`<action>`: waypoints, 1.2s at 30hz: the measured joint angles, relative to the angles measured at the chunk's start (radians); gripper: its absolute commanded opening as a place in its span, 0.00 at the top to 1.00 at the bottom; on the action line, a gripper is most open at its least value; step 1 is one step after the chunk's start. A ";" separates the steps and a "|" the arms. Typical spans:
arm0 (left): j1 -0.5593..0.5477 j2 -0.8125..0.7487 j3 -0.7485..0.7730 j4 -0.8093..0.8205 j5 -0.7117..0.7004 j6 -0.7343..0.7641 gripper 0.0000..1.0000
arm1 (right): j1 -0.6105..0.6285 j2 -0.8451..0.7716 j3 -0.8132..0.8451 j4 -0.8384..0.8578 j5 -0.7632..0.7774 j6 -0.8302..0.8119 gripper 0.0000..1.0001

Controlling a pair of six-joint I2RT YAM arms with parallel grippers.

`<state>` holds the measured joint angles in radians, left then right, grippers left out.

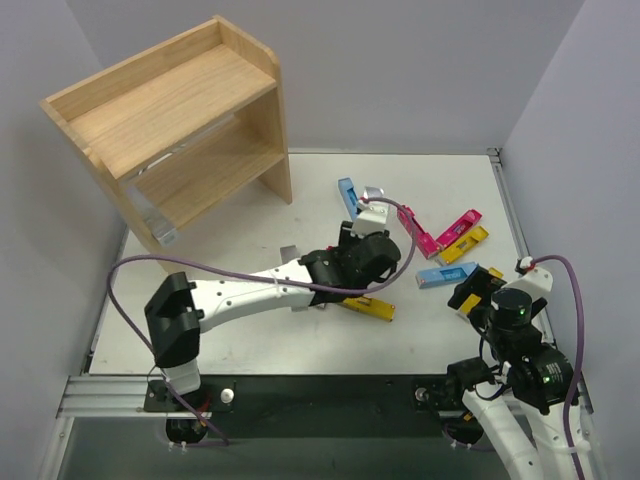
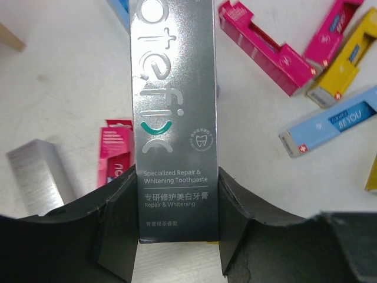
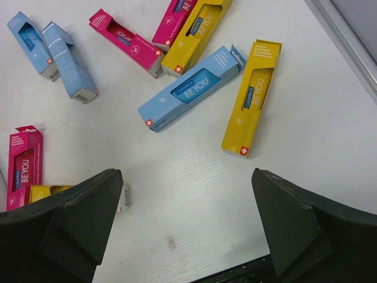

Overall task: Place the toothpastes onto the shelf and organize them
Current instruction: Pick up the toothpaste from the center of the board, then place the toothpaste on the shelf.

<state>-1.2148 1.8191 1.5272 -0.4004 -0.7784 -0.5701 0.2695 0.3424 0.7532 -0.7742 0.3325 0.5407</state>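
My left gripper [image 2: 177,230] is shut on a silver-grey toothpaste carton [image 2: 174,118], one finger against each long side near its printed end. From above, that gripper [image 1: 360,232] is at mid-table, and the carton's far end [image 1: 374,192] pokes out beyond it. Loose toothpastes lie around: magenta [image 2: 265,50], yellow [image 2: 344,65], light blue [image 2: 333,121] and another silver one [image 2: 41,171]. The wooden shelf [image 1: 170,110] stands at the back left, with a silver carton at the left end of the lower tier. My right gripper [image 3: 188,206] hangs open over bare table, near a light blue carton [image 3: 191,88] and a yellow carton [image 3: 252,97].
A yellow carton [image 1: 368,306] lies just below the left forearm. Several cartons cluster at right-centre around a magenta one [image 1: 422,232]. The table's metal edge [image 1: 510,210] runs along the right side. Grey walls close in on three sides.
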 measured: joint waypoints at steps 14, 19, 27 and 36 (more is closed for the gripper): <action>0.306 -0.378 -0.204 -0.174 -0.154 -0.038 0.85 | 0.000 0.008 -0.018 0.008 -0.026 -0.016 0.01; 0.444 -0.499 -0.262 -0.216 -0.178 -0.075 0.85 | 0.000 0.020 -0.020 0.010 -0.039 -0.021 0.01; 0.614 -0.552 -0.277 -0.255 -0.177 -0.103 0.85 | 0.000 0.029 -0.021 0.015 -0.053 -0.026 0.01; 0.743 -0.536 -0.287 -0.279 -0.151 -0.100 0.82 | 0.000 0.029 -0.027 0.018 -0.062 -0.026 0.01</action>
<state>-0.4713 1.2827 1.2400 -0.6792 -0.9291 -0.6697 0.2695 0.3710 0.7265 -0.7567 0.2703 0.5152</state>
